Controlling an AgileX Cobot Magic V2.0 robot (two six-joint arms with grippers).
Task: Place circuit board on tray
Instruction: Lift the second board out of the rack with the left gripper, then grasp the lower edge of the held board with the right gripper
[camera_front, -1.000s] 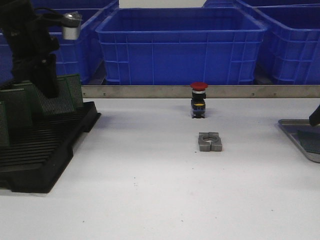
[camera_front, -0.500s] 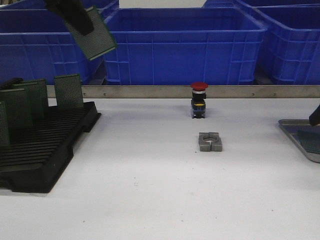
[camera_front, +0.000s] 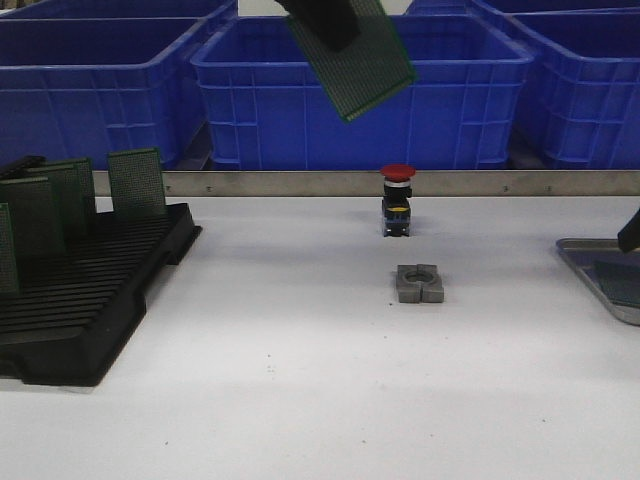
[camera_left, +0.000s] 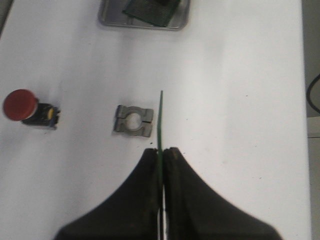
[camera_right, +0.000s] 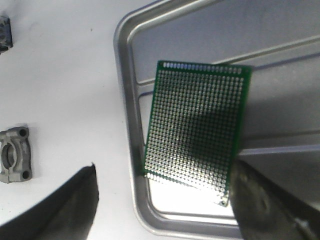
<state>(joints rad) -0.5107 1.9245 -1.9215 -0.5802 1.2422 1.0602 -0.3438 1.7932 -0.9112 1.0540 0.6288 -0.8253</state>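
Board airborne, swinging right toward the tray!

Rack (camera_front: 85, 290) at far left, now short one board; left gripper (camera_left: 161, 151) clamped on the green circuit board (camera_front: 355, 55), lifted clear and carried from above the rack to high mid-table, over the red button (camera_front: 398, 200) and metal clamp (camera_front: 419, 283); tray (camera_front: 590, 262) at far right, already holding one board (camera_right: 196, 132); right gripper (camera_right: 165, 200) spread wide, empty; transport roughly halfway, lowering and release remaining.

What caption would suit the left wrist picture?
Left pincer grips a green circuit board edge-on above the table, metal clamp block below, tray beyond.
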